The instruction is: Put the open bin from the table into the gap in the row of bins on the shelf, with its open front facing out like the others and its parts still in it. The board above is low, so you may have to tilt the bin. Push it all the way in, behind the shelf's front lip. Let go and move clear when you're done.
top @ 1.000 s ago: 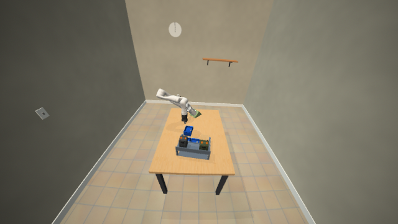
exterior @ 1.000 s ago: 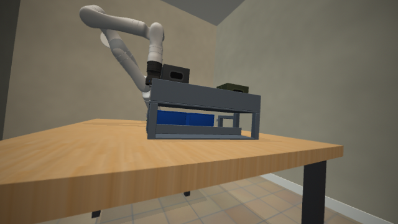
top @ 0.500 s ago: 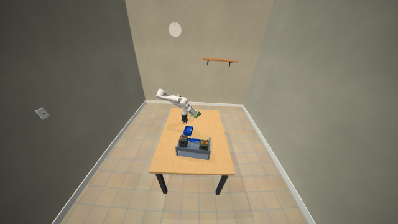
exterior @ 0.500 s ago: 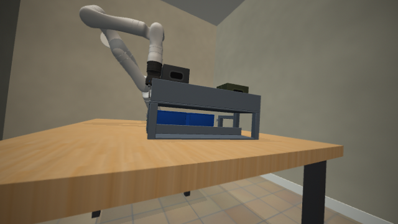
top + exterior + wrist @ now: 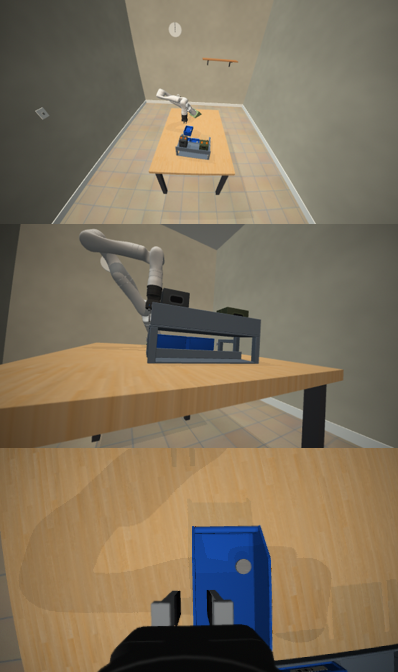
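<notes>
The open blue bin (image 5: 188, 130) (image 5: 227, 593) stands on the wooden table (image 5: 186, 165) (image 5: 75, 508) just behind the grey shelf (image 5: 193, 153) (image 5: 205, 321). A small grey round part (image 5: 243, 566) lies in it. My gripper (image 5: 184, 120) (image 5: 193, 602) hangs above the bin's left wall, fingers partly open with one on each side of the wall line, and holds nothing. In the exterior view the bin is hidden behind the shelf. Blue bins (image 5: 185, 343) (image 5: 194, 140) fill the shelf's left part; a gap (image 5: 230, 346) shows at the right.
A black box (image 5: 183, 141) (image 5: 175, 297) and an olive box (image 5: 204, 145) (image 5: 232, 312) stand on the shelf's top board. A green flat thing (image 5: 196, 114) lies by the arm's base. The shelf's edge shows at the bottom of the wrist view (image 5: 340, 662).
</notes>
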{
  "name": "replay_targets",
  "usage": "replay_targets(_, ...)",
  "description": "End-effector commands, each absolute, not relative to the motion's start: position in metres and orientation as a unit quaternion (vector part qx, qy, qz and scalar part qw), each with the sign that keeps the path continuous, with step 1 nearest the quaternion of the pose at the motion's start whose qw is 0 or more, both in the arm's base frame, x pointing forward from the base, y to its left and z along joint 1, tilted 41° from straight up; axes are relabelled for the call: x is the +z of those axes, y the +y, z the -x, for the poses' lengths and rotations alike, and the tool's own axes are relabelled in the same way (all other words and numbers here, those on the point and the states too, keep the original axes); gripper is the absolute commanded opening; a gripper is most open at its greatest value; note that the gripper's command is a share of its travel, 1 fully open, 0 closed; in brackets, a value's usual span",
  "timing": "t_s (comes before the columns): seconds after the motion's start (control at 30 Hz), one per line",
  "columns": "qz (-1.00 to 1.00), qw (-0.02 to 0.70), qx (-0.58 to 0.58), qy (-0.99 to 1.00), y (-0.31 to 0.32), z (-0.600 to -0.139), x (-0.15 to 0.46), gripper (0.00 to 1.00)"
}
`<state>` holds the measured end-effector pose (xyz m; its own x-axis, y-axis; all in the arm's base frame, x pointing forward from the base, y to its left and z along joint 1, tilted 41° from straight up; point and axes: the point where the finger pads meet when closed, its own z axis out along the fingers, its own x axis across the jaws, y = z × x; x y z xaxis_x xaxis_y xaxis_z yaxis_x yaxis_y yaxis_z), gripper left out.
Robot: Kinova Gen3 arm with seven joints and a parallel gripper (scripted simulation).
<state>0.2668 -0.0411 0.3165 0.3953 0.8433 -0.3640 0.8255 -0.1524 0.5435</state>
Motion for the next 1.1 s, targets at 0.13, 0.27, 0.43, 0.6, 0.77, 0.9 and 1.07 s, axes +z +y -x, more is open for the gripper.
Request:
replay_targets(0.13, -0.759, 0.349, 0.013, 0.55, -0.041, -0.267, 0.317, 0.55)
replay_targets(0.27, -0.759, 0.349, 0.013, 0.55, -0.041, -0.267, 0.316, 0.55)
replay_targets(0.43, -0.759, 0.348, 0.013, 0.55, -0.043, -0.269, 0.313, 0.55)
replay_targets(0.6, -0.759, 0.348, 0.013, 0.55, -0.046, -0.271, 0.309, 0.55)
replay_targets(0.77, -0.759, 0.348, 0.013, 0.55, -0.049, -0.273, 0.305, 0.55)
replay_targets(0.9, -0.759, 0.348, 0.013, 0.55, -0.053, -0.276, 0.299, 0.55)
replay_targets(1.07, -0.759, 0.348, 0.013, 0.55, -0.058, -0.28, 0.291, 0.55)
